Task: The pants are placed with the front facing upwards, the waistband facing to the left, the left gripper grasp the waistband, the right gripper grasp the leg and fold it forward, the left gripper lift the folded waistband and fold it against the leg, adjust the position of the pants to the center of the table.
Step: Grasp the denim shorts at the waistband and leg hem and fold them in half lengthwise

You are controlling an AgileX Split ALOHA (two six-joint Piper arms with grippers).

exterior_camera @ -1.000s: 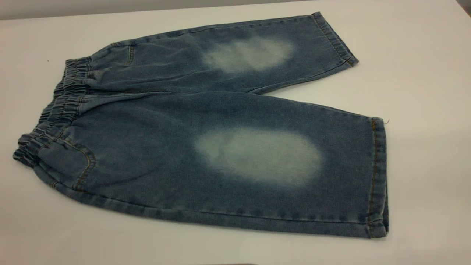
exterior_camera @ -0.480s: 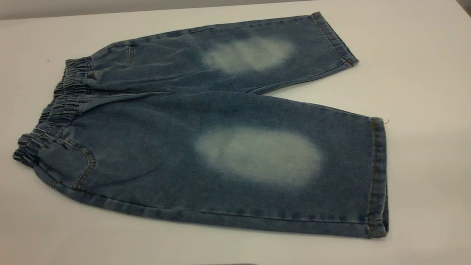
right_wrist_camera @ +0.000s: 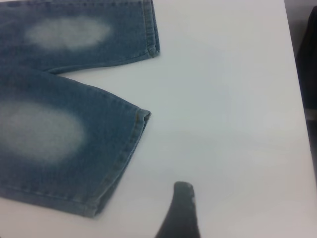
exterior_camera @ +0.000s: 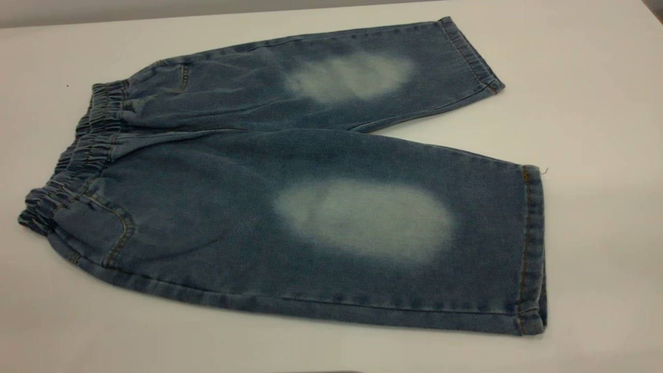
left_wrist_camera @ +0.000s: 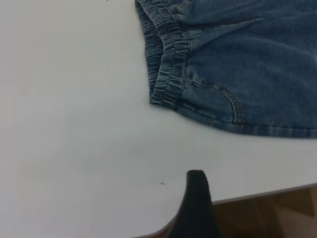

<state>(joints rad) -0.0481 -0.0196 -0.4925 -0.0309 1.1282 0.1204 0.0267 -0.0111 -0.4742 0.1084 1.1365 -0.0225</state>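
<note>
Pants (exterior_camera: pixel 290 207) flat on counter (exterior_camera: pixel 595 103), waistband (exterior_camera: pixel 77 160) leftward; left tool (left_wrist_camera: pixel 198 198), right tool (right_wrist_camera: pixel 182 208) apart; grip state untellable.

We are noting matt woven denim pants (exterior_camera: pixel 290 202), a crinkled elastic waistband (exterior_camera: pixel 77 160), lying on a smooth white table (exterior_camera: pixel 595 129).

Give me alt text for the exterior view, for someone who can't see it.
Small blue denim pants lie flat and unfolded on a white table, front up, each leg showing a pale faded oval. The gathered waistband is at the view's left, the hems at its right. No gripper shows.
</note>
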